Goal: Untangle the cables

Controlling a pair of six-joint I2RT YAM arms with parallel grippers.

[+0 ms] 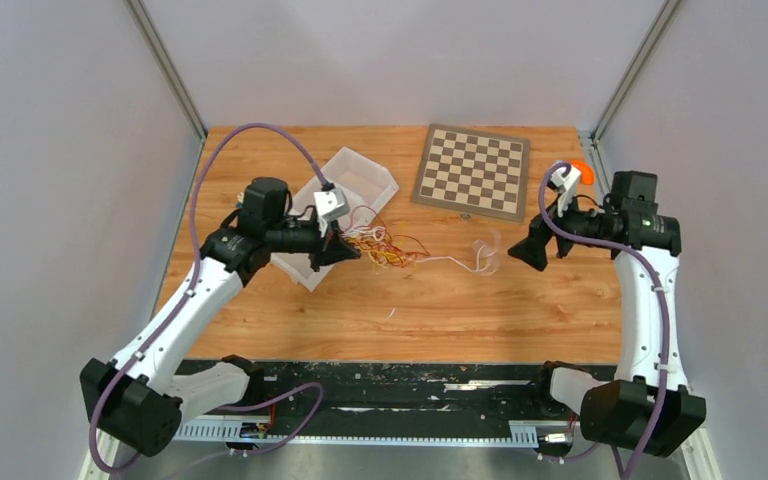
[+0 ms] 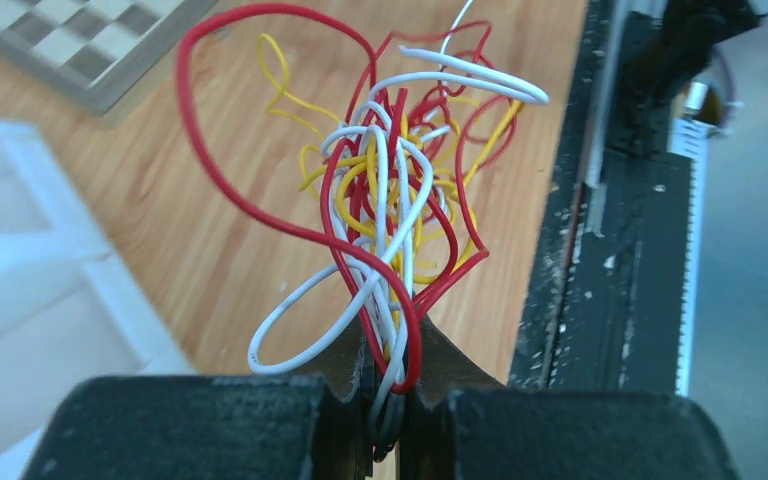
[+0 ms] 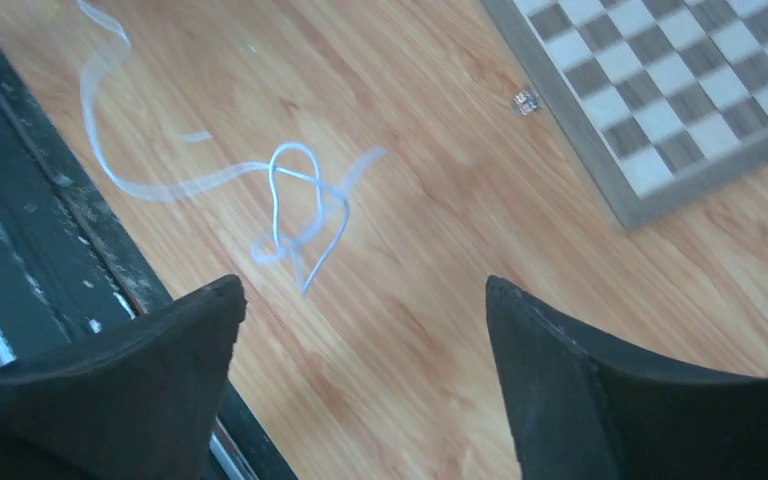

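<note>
On my left side, the left gripper [image 2: 390,372] is pinched tight on a tangle of thin red, yellow and white cables [image 2: 392,205]. The strands are squeezed between its two black fingers and fan out from them in a messy spray of loops. One wide red loop swings out to the left in the wrist view, and a white loop bulges low beside the fingers. From the overhead camera, this bundle sits towards the left of the middle of the light wooden bench [image 1: 440,315]. It is just beside the clear plastic bin [image 1: 365,178], and the left arm lies across that bin.

A single white strand [image 1: 480,256] trails rightwards out of the tangle and ends in a small curl of loops still moving in the air above the wood. My right gripper [image 1: 534,256] is just beside that curl, with its black fingers spread wide and nothing between them. In its wrist view the white loops lie ahead of the gap, slightly blurred, near the dark front edge of the bench.

A brown-and-cream chequered board [image 1: 472,172] lies flat at the far side, apart from the wires. A small orange ball [image 1: 582,170] shows behind the right wrist.
</note>
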